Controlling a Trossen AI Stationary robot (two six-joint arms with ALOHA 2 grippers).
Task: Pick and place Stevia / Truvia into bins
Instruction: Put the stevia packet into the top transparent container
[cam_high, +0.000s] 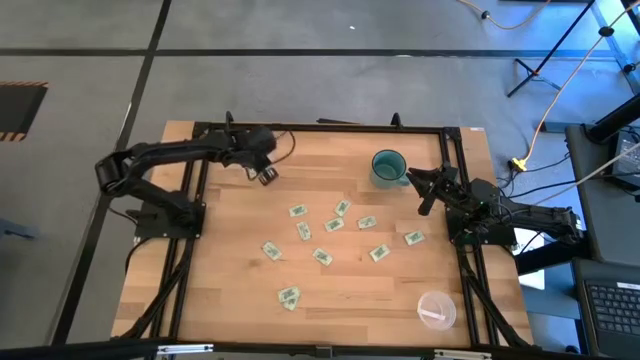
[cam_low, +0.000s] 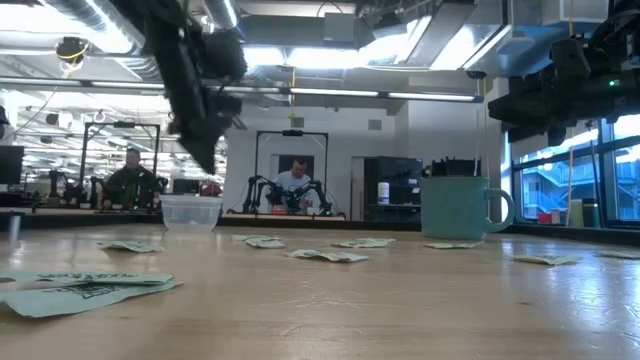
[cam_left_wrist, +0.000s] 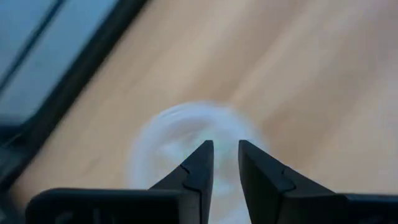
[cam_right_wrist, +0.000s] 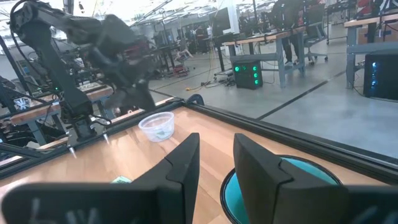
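Note:
Several white-and-green Stevia sachets lie flat and scattered on the middle of the wooden table; the low view shows these sachets too. One clear cup stands directly beneath my left gripper near the far left corner, and the gripper hides it from above. The same cup shows in the right wrist view and the low view. My left gripper hovers above it, slightly open, with nothing between its fingers. The second clear cup stands near the near right corner. My right gripper waits open beside the teal mug.
The teal mug with a handle stands at the far right of the table, just ahead of my right gripper. A black frame borders the table. People sit at benches in the room beyond. Bare wood lies along the near edge.

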